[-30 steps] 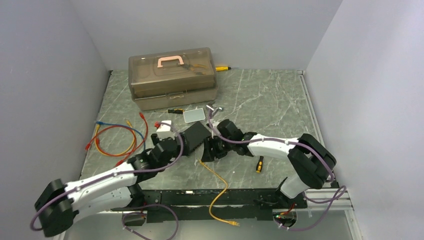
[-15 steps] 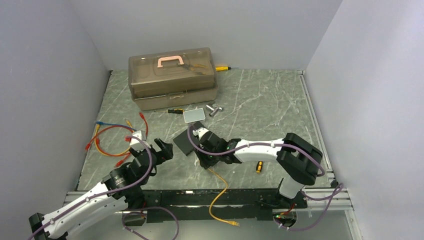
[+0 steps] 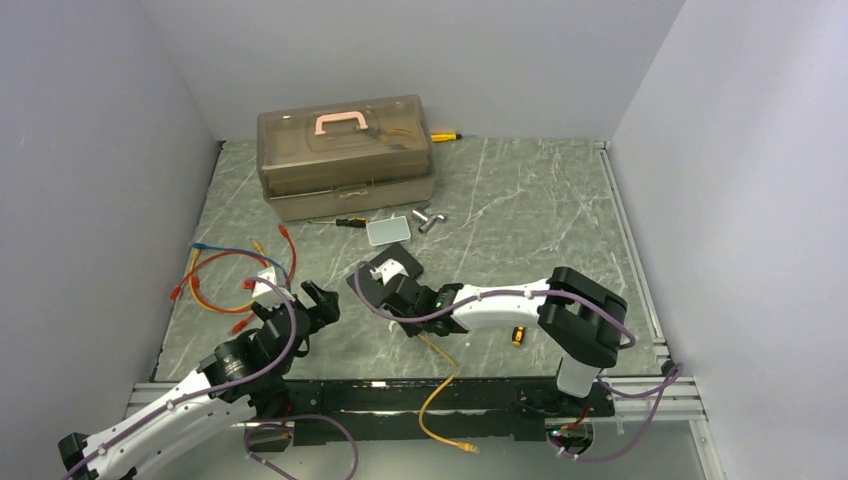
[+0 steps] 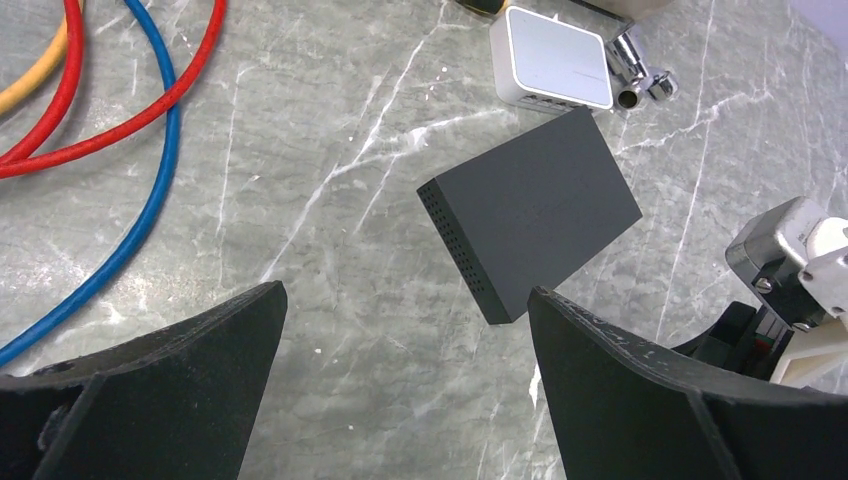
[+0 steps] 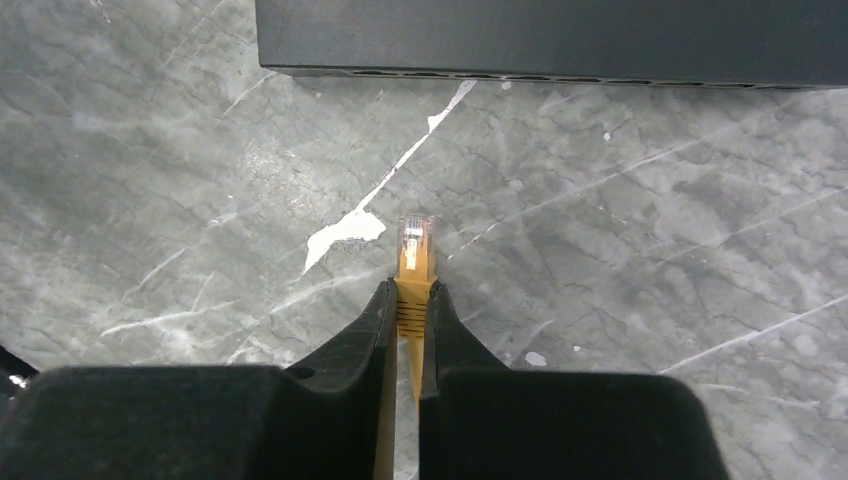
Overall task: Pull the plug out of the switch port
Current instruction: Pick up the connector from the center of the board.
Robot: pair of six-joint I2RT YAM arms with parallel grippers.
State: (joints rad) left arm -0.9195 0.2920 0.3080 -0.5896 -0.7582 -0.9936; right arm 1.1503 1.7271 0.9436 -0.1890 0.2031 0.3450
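Observation:
The switch [image 3: 362,284] is a flat matte-black box lying on the marble table; its port edge [image 5: 560,72] runs along the top of the right wrist view. The plug [image 5: 415,243], clear-tipped on a yellow cable [image 3: 440,378], is out of the ports and a short gap from that edge. My right gripper [image 5: 410,297] is shut on the plug's yellow boot, just near of the switch. My left gripper [image 4: 405,335] is open and holds nothing, drawn back to the near left of the switch [image 4: 535,210].
A translucent brown toolbox [image 3: 345,155] stands at the back. A small silver-white box [image 3: 388,230] and small metal sockets [image 3: 428,218] lie behind the switch. Red, blue and yellow cables [image 3: 230,275] coil at the left. A small yellow-black tool [image 3: 518,333] lies just near of my right arm.
My left arm drew back to the near left. My right gripper came down and shut on the plug.

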